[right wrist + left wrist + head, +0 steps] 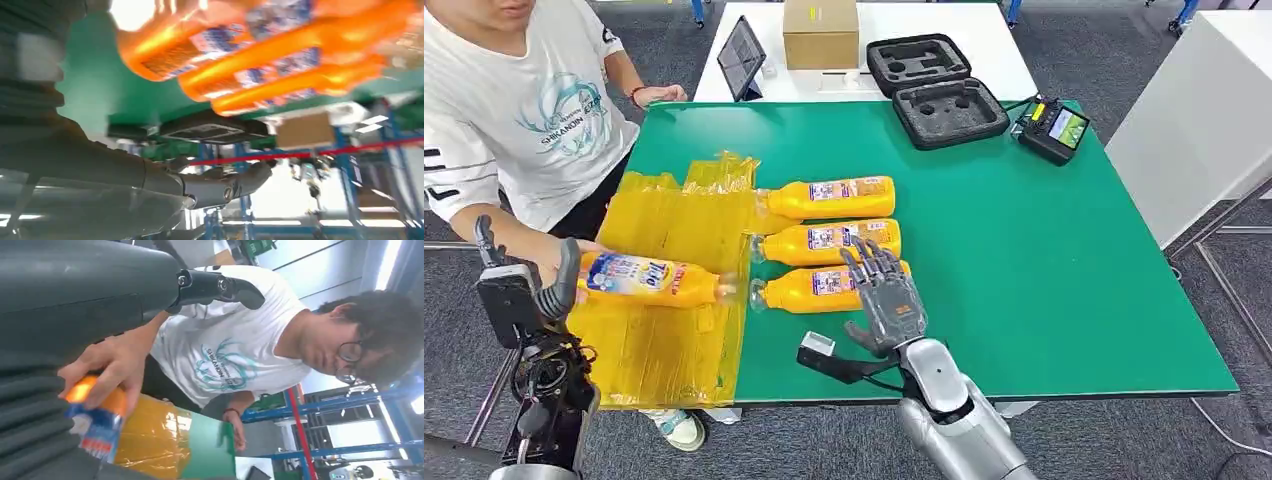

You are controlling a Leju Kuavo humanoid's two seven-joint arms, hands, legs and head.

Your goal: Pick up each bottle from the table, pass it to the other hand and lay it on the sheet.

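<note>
Left robot hand [544, 285] empty, beside a glossy bottle [649, 280]; right robot hand [886, 298] (fingers spread) empty.

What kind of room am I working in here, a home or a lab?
Most likely a robotics lab or test workshop, not a home. A green work table carries an open foam-lined equipment case and a handheld controller with a screen, and blue metal racking stands under strip lights behind the seated person.

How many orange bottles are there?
4. Three lie side by side on the green table: the far bottle, the middle bottle, and the near bottle under the right hand. The fourth bottle is over the yellow sheet.
</note>
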